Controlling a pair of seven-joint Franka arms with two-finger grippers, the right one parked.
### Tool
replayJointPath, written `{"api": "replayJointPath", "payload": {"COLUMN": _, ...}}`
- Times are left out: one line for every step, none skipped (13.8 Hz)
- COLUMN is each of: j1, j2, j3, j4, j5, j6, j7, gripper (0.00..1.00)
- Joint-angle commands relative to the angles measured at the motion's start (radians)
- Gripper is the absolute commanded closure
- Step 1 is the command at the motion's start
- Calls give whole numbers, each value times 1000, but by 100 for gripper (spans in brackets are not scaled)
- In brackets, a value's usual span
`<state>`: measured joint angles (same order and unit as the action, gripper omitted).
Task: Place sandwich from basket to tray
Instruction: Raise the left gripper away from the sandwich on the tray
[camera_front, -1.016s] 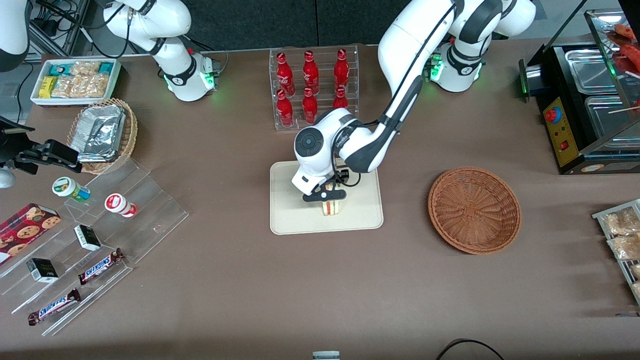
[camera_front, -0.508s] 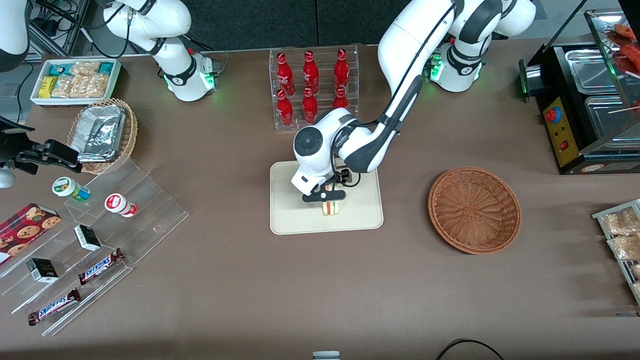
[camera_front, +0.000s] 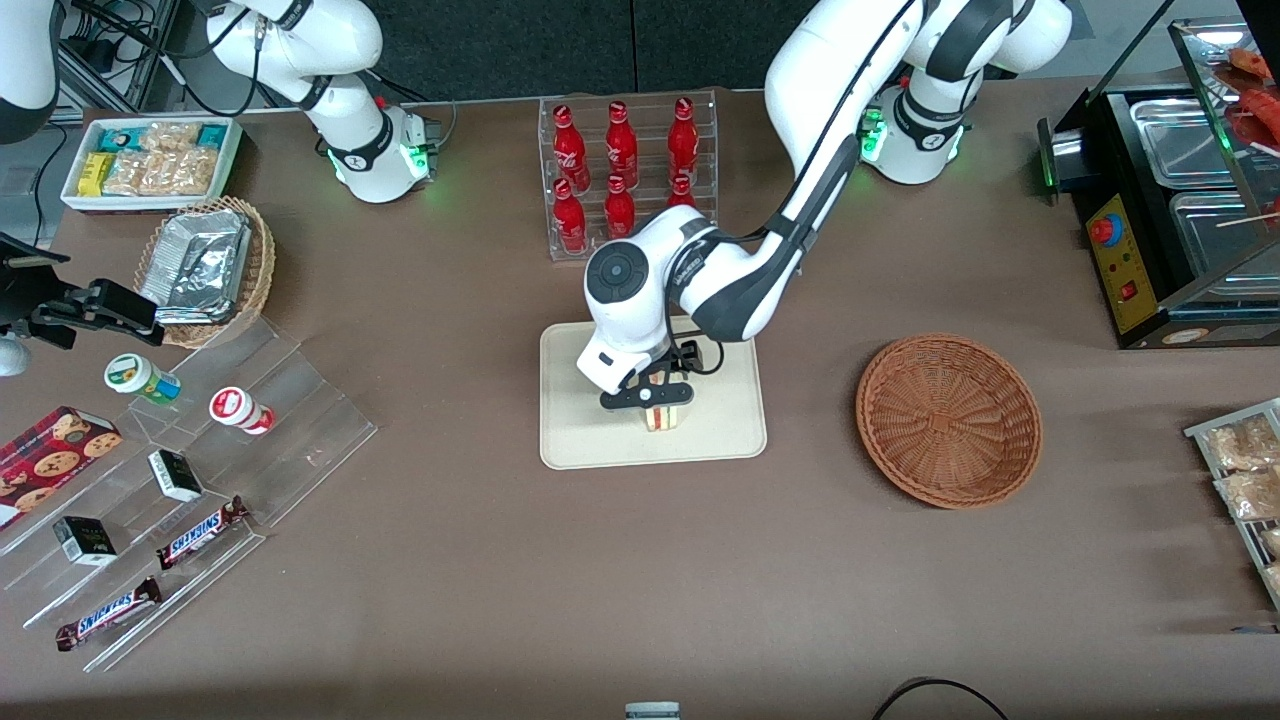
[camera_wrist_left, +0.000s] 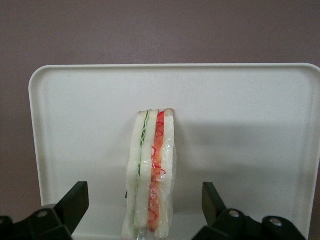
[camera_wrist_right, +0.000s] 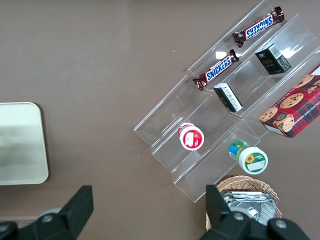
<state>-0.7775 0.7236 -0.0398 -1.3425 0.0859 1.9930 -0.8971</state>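
- One sandwich (camera_front: 663, 417) on the tray (camera_front: 580, 440), standing on edge, cut face with red-orange and pale layers toward the wrist camera (camera_wrist_left: 151, 175).
- Claw (camera_front: 647, 396) directly above the sandwich, spread wide; fingers (camera_wrist_left: 75, 205) apart on either side of the sandwich, not touching it.
- Tray (camera_wrist_left: 240, 150) flat on the brown tabletop (camera_front: 640, 580), roughly midway along it; sandwich nearer the tray's middle than its front-camera edge.
- Basket (camera_front: 948, 420) well apart from the tray, toward the working arm's end of the tabletop; nothing visible inside it.
- Clear rack of red bottles (camera_front: 622, 170) farther from the front camera than the tray, partly covered by the arm's wrist.
- Tan wicker basket with foil containers (camera_front: 205, 265) toward the parked arm's end of the tabletop.
- White box of snack packets (camera_front: 150, 160) farther from the front camera than the tan basket.
- Clear stepped display (camera_front: 190, 500) nearer the front camera than the tan basket, carrying two chocolate bars (camera_front: 150, 570), small dark boxes and two round tubs.
- Red cookie box (camera_front: 50, 460) beside the stepped display.
- Black food warmer (camera_front: 1170, 210) at the working arm's end of the tabletop.
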Motion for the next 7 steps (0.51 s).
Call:
{"api": "replayJointPath", "payload": {"j1": 30, "j2": -59, "j3": 8, "j4": -10, "j5": 15, "j6": -74, "j7": 96, "gripper": 0}}
{"api": "replayJointPath", "payload": {"j1": 47, "j2": -75, "j3": 8, "j4": -12, "j5": 14, "j6": -98, "j7": 134, "gripper": 0}}
{"api": "replayJointPath", "payload": {"j1": 64, "j2": -91, "j3": 9, "j4": -14, "j5": 14, "j6": -108, "j7": 164, "gripper": 0}}
{"api": "replayJointPath", "payload": {"j1": 98, "j2": -116, "j3": 9, "j4": -24, "j5": 14, "j6": -129, "j7": 188, "gripper": 0}}
{"api": "replayJointPath", "payload": {"j1": 122, "j2": -137, "j3": 9, "j4": -41, "j5": 14, "j6": -144, "j7": 194, "gripper": 0}}
{"api": "replayJointPath", "payload": {"j1": 145, "j2": -147, "j3": 9, "j4": -44, "j5": 11, "j6": -151, "j7": 191, "gripper": 0}}
{"api": "replayJointPath", "payload": {"j1": 185, "j2": -157, "j3": 9, "j4": -50, "j5": 11, "j6": -158, "j7": 198, "gripper": 0}}
